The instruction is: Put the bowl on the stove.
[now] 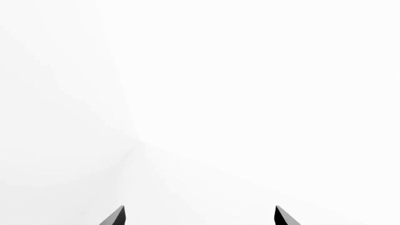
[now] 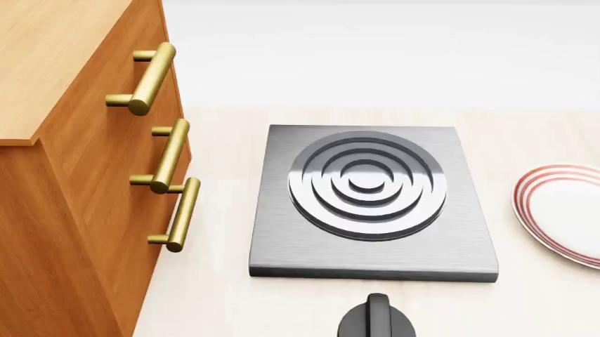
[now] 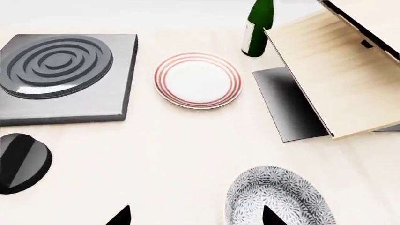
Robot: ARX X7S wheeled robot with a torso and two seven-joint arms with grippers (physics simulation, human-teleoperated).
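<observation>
Evidently the approach step is being worked through: the bowl (image 3: 279, 198) is being framed at the lower right of the right wrist view, standing on the pale wooden counter (image 3: 175, 140) and not yet grasped. The right gripper (image 3: 194, 216) is being held released, its two dark fingertips parted at the bottom edge, one tip overlapping the bowl's near rim in the picture; whether it is touching cannot be told. The left gripper (image 1: 200, 215) is likewise being held open, facing only blank white.

A closing on the bowl's rim is judged to be called for next, then a lift and a carry across to the stove (image 3: 62, 77), which is being shown at the upper left of the right wrist view, well apart from the bowl.

Farther off, the black knob (image 3: 22, 161) is lying just in front of the stove, and the red-ringed plate (image 3: 198, 80) beside it. Beyond, a green bottle (image 3: 257, 28) and a tilted wooden panel (image 3: 325, 70) are being seen. In the head view, a wooden cabinet (image 2: 66, 175) with brass handles (image 2: 168, 158) is filling the left side.
</observation>
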